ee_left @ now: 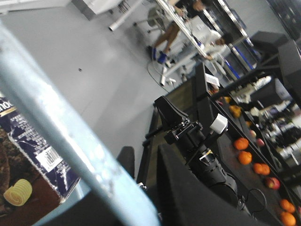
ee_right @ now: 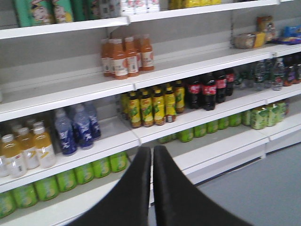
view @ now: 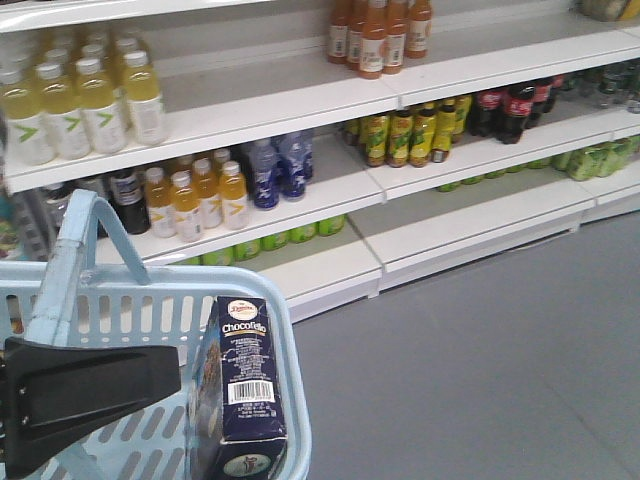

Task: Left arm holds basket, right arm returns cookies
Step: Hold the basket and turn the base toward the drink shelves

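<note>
The light blue basket (view: 150,310) hangs at the lower left of the front view with its hoop handle (view: 75,250) raised. My left gripper (view: 150,380) is shut on that handle, which crosses the left wrist view as a pale blue bar (ee_left: 56,127) between the black jaws of the left gripper (ee_left: 143,169). The navy cookies box (view: 245,380) marked "Chocofello" stands upright inside the basket against its right wall, and the cookies box (ee_left: 33,150) also shows below the handle. My right gripper (ee_right: 152,149) is shut and empty, facing the shelves. The right arm (ee_left: 202,150) is beside the basket.
White shelves (view: 300,110) hold yellow, orange, blue and dark bottles and green cans. Grey floor (view: 480,360) lies to the right of the basket. A dark rack with oranges (ee_left: 244,150) stands behind the right arm. People (ee_left: 188,23) are far behind it.
</note>
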You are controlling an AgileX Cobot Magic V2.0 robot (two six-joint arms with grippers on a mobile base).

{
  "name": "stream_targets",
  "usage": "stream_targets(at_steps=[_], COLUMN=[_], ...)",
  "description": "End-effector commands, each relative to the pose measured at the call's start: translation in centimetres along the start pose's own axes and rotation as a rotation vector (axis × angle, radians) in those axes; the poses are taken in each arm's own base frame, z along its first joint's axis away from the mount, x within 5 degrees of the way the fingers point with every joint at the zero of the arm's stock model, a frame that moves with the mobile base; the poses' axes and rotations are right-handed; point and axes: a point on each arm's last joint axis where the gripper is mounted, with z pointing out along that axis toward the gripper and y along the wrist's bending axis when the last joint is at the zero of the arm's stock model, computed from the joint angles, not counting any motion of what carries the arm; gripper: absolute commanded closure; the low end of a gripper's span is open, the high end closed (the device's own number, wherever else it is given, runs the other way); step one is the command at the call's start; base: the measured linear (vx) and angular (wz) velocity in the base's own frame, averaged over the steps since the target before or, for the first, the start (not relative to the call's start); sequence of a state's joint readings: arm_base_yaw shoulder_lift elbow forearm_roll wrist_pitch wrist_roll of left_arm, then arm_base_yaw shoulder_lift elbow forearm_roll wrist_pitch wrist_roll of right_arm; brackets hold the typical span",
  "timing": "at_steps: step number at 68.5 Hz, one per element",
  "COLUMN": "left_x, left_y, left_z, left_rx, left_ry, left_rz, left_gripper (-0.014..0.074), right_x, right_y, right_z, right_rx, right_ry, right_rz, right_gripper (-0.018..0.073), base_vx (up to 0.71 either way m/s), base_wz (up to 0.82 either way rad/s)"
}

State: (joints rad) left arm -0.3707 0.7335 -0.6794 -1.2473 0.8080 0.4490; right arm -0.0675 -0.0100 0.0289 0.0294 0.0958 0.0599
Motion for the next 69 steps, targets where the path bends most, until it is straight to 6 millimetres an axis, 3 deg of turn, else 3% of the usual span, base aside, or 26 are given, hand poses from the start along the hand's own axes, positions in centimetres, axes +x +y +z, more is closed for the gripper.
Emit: stream_targets(at_steps=[1, 69], left_x=[-0.89, -0.89], left_y=[-1.27, -1.27], left_z=[-0.38, -0.38], left_rx=[0.061, 0.061], left_ry=[-0.064, -0.064], left_rz=[-0.011, -0.011], left_gripper=[0.0603, 0.0603], right_x=[-0.66, -0.66], right_y=[0.01, 0.01], right_z=[-0.1, -0.1], right_rx=[0.0, 0.0], right_ry=[-0.083, -0.083], right_rz=[-0.013, -0.013], right_gripper=[0.0567, 0.0567], base_vx=[0.41, 0.43], base_wz=[-0.68, -0.67])
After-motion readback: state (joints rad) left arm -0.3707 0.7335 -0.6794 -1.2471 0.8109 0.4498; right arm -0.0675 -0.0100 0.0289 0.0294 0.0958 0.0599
